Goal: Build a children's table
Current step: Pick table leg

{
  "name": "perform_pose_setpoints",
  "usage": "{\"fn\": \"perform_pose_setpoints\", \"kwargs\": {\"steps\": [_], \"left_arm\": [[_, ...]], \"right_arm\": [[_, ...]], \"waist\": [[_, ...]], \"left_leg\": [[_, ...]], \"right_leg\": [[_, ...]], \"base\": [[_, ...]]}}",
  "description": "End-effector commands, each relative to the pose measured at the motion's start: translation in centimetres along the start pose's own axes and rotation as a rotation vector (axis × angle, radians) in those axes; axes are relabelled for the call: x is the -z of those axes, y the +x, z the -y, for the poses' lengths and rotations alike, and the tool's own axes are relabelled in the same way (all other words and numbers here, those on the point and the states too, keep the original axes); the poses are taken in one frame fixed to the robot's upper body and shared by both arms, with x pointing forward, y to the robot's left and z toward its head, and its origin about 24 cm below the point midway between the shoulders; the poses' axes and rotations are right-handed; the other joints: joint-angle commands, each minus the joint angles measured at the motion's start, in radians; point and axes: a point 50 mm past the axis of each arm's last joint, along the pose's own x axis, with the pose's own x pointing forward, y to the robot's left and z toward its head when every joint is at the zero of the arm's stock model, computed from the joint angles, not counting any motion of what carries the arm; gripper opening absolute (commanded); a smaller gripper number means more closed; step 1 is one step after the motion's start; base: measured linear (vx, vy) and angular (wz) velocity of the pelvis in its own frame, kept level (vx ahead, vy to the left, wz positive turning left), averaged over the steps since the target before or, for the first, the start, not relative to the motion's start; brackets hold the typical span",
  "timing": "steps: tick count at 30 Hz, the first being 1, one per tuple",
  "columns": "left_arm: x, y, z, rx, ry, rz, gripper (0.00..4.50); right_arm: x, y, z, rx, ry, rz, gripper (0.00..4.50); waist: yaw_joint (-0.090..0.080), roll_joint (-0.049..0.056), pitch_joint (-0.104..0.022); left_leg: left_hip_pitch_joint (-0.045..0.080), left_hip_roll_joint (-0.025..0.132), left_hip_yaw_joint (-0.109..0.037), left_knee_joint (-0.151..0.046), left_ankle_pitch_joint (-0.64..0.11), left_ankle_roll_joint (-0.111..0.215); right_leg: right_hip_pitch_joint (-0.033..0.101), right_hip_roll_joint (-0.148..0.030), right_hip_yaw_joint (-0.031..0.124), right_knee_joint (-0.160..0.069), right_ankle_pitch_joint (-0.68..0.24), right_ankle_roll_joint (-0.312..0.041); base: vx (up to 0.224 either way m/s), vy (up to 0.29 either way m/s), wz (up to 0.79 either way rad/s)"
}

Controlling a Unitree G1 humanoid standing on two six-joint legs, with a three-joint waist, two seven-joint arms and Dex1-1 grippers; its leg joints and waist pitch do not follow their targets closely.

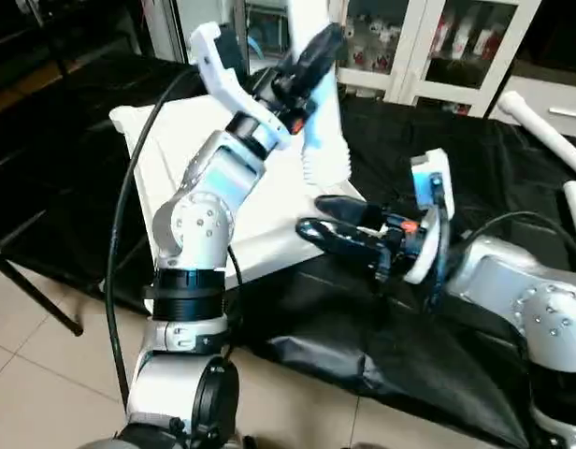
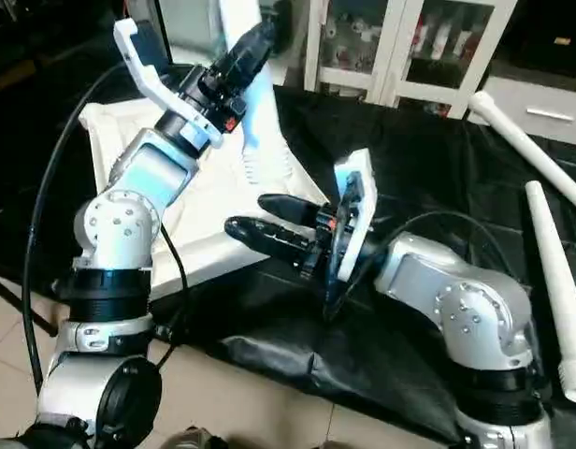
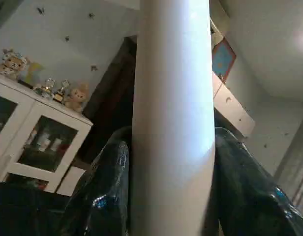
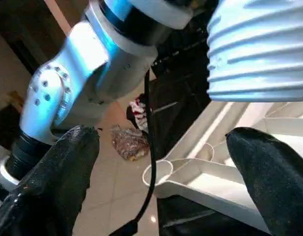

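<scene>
The left gripper (image 1: 316, 51) has its fingers clamped on an upright leg (image 3: 173, 118), threaded end low over the tabletop (image 2: 208, 210) at the worktop's (image 1: 456, 168) front edge (two legs lie right). Right gripper (image 2: 260, 217) hangs wide open nearby. Next: steer it into a corner socket (image 4: 158, 172).

Looked down and forward from the head, two eyes slightly apart, over both silver forearms onto the black-covered work table (image 1: 512, 168); shared the tabletop (image 1: 166, 150), both arms and the cabinets (image 2: 428, 47). Left wrist: aimed upward, very close along a leg (image 3: 173, 118), toward ceiling and cabinets. Right wrist: aimed low between its fingers (image 4: 269, 172), close to the tabletop's corner socket (image 4: 159, 172) and the floor.
</scene>
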Motion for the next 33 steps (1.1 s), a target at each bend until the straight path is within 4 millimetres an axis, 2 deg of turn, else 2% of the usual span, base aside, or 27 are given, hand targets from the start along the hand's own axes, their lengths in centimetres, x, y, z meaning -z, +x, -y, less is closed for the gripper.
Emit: {"fn": "perform_pose_setpoints", "kwargs": {"steps": [1,5,6,9,15,22,23,24,25,26,27,29,31,33], "left_arm": [[-0.2,0.1,0.5,0.017,0.003,0.0,1.94],[-0.4,-0.2,0.7,0.043,-0.018,-0.009,1.94],[-0.4,-0.4,0.9,0.068,-0.028,-0.022,1.94],[-0.2,-0.9,1.2,0.123,-0.053,-0.059,1.94],[0.1,-2.0,2.0,0.254,-0.088,-0.129,1.94],[0.3,-1.9,2.5,0.287,-0.12,-0.135,1.94],[0.4,-2.0,2.8,0.318,-0.145,-0.14,1.94],[0.4,-2.1,3.0,0.341,-0.163,-0.142,1.94],[0.5,-2.3,3.1,0.366,-0.181,-0.148,1.94],[0.6,-2.5,3.3,0.399,-0.201,-0.157,1.94],[0.7,-2.9,3.5,0.461,-0.244,-0.175,1.94],[0.8,-3.1,3.5,0.493,-0.268,-0.184,1.94],[0.9,-3.3,3.3,0.526,-0.299,-0.195,1.94],[0.9,-3.5,3.3,0.579,-0.34,-0.203,1.94]], "right_arm": [[0.0,0.0,0.1,0.025,-0.019,-0.036,4.5],[0.1,-0.3,1.4,0.119,-0.014,-0.038,4.5],[-0.1,-0.6,1.6,0.133,-0.013,-0.027,4.5],[-0.7,-1.2,1.9,0.136,-0.01,0.004,4.5],[-1.6,-2.0,1.6,0.092,-0.026,0.034,4.5],[-1.3,-0.7,0.8,0.012,-0.029,0.016,4.5],[-1.4,-0.5,0.6,-0.009,-0.03,0.017,4.5],[-1.4,-0.4,0.4,-0.024,-0.031,0.018,4.5],[-1.5,-0.4,0.3,-0.036,-0.033,0.02,4.5],[-1.6,-0.3,0.2,-0.054,-0.03,0.026,4.5],[-1.7,-0.3,0.0,-0.086,-0.032,0.028,4.5],[-1.7,-0.4,-0.1,-0.108,-0.032,0.021,4.5],[-1.6,-0.4,-0.3,-0.136,-0.036,-0.001,4.5],[-1.3,-0.4,-0.5,-0.162,-0.042,-0.028,4.5]], "waist": [[0.001,-0.018,-0.074],[0.001,-0.018,-0.073],[-0.001,-0.022,-0.073],[0.001,-0.019,-0.074],[0.0,-0.017,-0.074],[-0.001,-0.019,-0.075],[0.0,-0.019,-0.075],[0.001,-0.025,-0.075],[0.002,-0.021,-0.076],[0.001,-0.027,-0.076],[0.002,-0.025,-0.076],[0.002,-0.027,-0.074],[0.002,-0.022,-0.073],[0.004,-0.025,-0.072]], "left_leg": [[0.018,0.07,-0.031,-0.081,-0.038,0.02],[0.017,0.068,-0.031,-0.082,-0.038,0.012],[0.018,0.068,-0.03,-0.082,-0.038,0.011],[0.018,0.067,-0.028,-0.08,-0.028,0.016],[0.019,0.068,-0.028,-0.08,-0.029,0.028],[0.02,0.068,-0.027,-0.079,-0.019,0.025],[0.019,0.068,-0.028,-0.079,-0.017,0.026],[0.019,0.066,-0.026,-0.078,-0.014,0.03],[0.019,0.067,-0.026,-0.077,-0.008,0.032],[0.019,0.067,-0.026,-0.077,-0.005,0.034],[0.019,0.067,-0.025,-0.077,-0.001,0.039],[0.02,0.067,-0.025,-0.078,-0.006,0.041],[0.024,0.067,-0.024,-0.079,-0.026,0.034],[0.024,0.067,-0.023,-0.081,-0.034,0.026]], "right_leg": [[0.054,-0.084,0.039,-0.07,-0.058,-0.226],[0.053,-0.084,0.039,-0.071,-0.074,-0.221],[0.053,-0.083,0.039,-0.07,-0.071,-0.224],[0.053,-0.082,0.039,-0.067,-0.058,-0.227],[0.053,-0.081,0.038,-0.067,-0.051,-0.233],[0.053,-0.081,0.038,-0.066,-0.058,-0.229],[0.054,-0.081,0.038,-0.066,-0.055,-0.229],[0.055,-0.082,0.039,-0.064,-0.053,-0.231],[0.053,-0.082,0.038,-0.063,-0.054,-0.233],[0.054,-0.081,0.038,-0.063,-0.051,-0.234],[0.053,-0.081,0.038,-0.061,-0.05,-0.235],[0.051,-0.08,0.037,-0.063,-0.062,-0.234],[0.047,-0.079,0.038,-0.066,-0.093,-0.228],[0.049,-0.079,0.039,-0.069,-0.111,-0.22]], "base": [[0.0,0.0,0.0],[0.0,0.0,0.0],[0.0,0.0,0.0],[0.0,0.0,0.0],[0.0,0.0,0.0],[0.0,0.0,0.0],[0.0,0.0,0.0],[0.0,0.0,0.0],[0.0,0.0,0.0],[0.0,0.0,0.0],[0.0,0.0,0.0],[0.0,0.0,0.0],[0.0,0.0,0.0],[0.0,0.0,0.0]]}}
